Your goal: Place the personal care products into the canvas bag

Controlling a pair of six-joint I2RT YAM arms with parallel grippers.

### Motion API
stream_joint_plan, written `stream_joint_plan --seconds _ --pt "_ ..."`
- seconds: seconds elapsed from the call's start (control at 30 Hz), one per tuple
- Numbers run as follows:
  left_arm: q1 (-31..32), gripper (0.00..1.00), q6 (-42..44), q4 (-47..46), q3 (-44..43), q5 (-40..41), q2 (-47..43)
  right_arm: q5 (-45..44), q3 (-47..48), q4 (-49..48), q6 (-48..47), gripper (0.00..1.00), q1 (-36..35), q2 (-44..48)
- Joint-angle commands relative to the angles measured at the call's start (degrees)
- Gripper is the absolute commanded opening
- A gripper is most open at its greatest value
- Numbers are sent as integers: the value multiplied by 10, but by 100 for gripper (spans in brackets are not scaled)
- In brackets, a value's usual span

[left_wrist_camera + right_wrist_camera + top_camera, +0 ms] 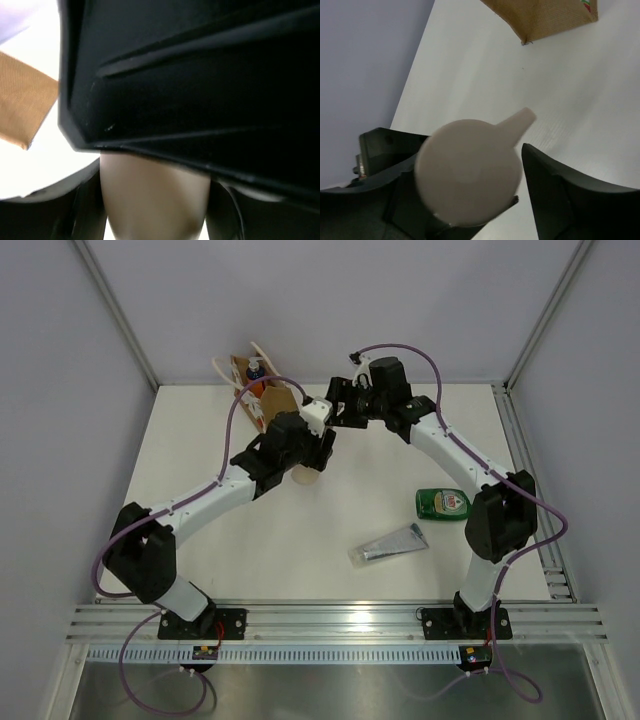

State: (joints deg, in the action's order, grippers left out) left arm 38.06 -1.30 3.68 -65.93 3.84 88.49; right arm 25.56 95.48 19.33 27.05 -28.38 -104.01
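The beige pump bottle (307, 476) is held above mid-table, its body (155, 195) clamped between my left gripper's (303, 452) fingers. My right gripper (336, 412) hovers over its pump head (470, 170), jaws open on either side, with a gap on the right. The canvas bag (268, 398) stands at the back left and holds the orange bottle (256, 378); the bag also shows in the left wrist view (25, 105) and the right wrist view (545, 15). The green red-capped bottle (443, 503) and the silver-grey tube (390, 545) lie at the right front.
Grey walls close in the left, back and right sides. An aluminium rail (330, 620) runs along the near edge. My right arm's black housing (200, 75) fills most of the left wrist view.
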Motion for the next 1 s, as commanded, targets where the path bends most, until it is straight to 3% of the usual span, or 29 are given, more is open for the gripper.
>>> stream_joint_plan --seconds 0.0,0.07,0.13,0.43,0.63,0.77,0.97 --pt "-23 0 0 -9 2 -16 -24 49 6 -47 -8 84 -5 25" --pt "-29 0 -2 -11 5 -24 -29 44 1 -45 -8 96 -5 25" --pt "-34 0 -6 -17 10 -33 -33 40 -3 -41 -6 100 -6 26" --pt "-59 0 -20 -25 38 -73 -43 35 15 -41 6 99 22 29" --pt "-104 0 -40 -51 63 -105 -58 92 27 -42 -18 100 67 32" --pt "-146 0 -64 -70 35 -133 -62 171 -4 -70 -58 99 102 46" --pt "-210 0 -126 -119 -73 -150 -29 215 -54 -59 -142 100 133 87"
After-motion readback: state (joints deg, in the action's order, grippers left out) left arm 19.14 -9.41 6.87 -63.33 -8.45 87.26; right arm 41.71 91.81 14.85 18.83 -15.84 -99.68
